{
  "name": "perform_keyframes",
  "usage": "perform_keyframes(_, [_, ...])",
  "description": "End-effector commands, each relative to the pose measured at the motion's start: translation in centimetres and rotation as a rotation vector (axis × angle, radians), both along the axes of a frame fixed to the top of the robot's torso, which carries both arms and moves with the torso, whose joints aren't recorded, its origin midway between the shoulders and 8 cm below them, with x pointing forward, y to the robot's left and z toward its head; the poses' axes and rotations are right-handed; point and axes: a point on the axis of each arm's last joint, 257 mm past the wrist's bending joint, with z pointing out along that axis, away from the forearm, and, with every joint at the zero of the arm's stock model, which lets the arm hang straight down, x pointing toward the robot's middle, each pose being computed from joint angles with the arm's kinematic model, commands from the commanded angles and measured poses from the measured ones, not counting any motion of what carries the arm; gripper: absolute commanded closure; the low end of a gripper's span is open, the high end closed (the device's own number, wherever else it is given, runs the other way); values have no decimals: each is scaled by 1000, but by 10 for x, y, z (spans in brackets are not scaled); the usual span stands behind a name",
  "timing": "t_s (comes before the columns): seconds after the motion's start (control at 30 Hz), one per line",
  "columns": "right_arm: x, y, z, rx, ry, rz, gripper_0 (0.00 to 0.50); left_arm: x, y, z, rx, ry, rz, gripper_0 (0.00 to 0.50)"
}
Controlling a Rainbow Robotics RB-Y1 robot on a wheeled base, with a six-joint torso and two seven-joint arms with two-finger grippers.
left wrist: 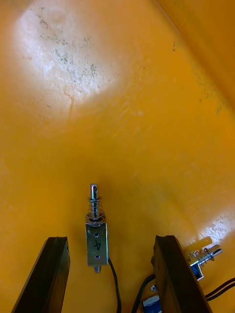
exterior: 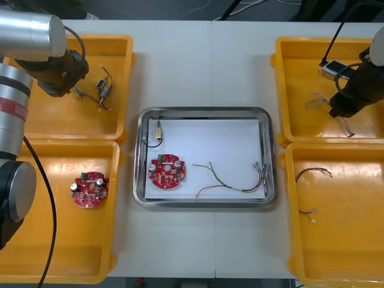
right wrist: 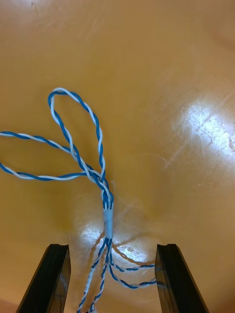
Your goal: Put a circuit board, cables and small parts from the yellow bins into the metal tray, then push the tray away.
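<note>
— While both arms reach over the far bins, what carries everything?
— A light table (exterior: 204, 54) with a seam down its middle. Four yellow plastic bins sit on it: the far-left bin (exterior: 60, 120), near-left bin (exterior: 60, 240), far-right bin (exterior: 300, 66) and near-right bin (exterior: 342, 240). Between them lies the shiny rectangular metal tray (exterior: 210, 144), white inside.
— And the grippers?
— The left gripper (left wrist: 110, 276) is low over the far-left bin. Its black fingers are spread wide, and a spring-tipped small metal part (left wrist: 96, 232) lies between them, touching neither. A second small metal part (left wrist: 203, 259) lies just outside one finger, half hidden by it. The right gripper (right wrist: 112, 279) is over the far-right bin, fingers likewise parted. It straddles the loose ends of a twisted blue and white cable (right wrist: 81, 151), whose loops lie beyond the fingertips.
— What's in the tray?
— A round red circuit board (exterior: 167, 171) lies near its left side. Thin red and yellow cables (exterior: 231, 180) run from there to the right rim. A small metal part with a black lead (exterior: 157, 133) sits in the far-left corner.
— Elsewhere?
— A second round red board (exterior: 90, 189) lies in the near-left bin. Two short dark cables (exterior: 312, 174) lie in the near-right bin, their colours hard to make out. The left arm hides part of the far-left bin, and the front view cuts off the right bins' right edges.
</note>
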Motion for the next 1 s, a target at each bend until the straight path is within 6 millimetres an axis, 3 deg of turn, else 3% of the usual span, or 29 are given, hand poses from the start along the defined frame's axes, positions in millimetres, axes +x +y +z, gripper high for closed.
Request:
perform_keyframes(0.03, [17, 3, 28, 3, -60, 1, 0, 14, -24, 22, -31, -57, 21, 0])
perform_keyframes(0.6, [27, 32, 7, 60, -73, 12, 0, 9, -10, -4, 15, -47, 27, 0])
perform_keyframes(0.83, [27, 34, -6, 70, -67, 3, 11, 4, -6, -13, 19, -31, 30, 0])
perform_keyframes(0.87, [26, 34, -8, 71, -63, 1, 61, 4, -6, -14, 17, -31, 30, 0])
perform_keyframes(0.93, [26, 35, -9, 76, -63, -1, 358, 4, -6, -15, 15, -28, 28, 0])
perform_keyframes(0.97, [25, 34, -11, 78, -61, -4, 456, 2, -6, -18, 16, -23, 29, 0])
perform_keyframes(1.0, [25, 35, -11, 80, -62, -2, 497, 2, -5, -19, 16, -22, 29, 0])
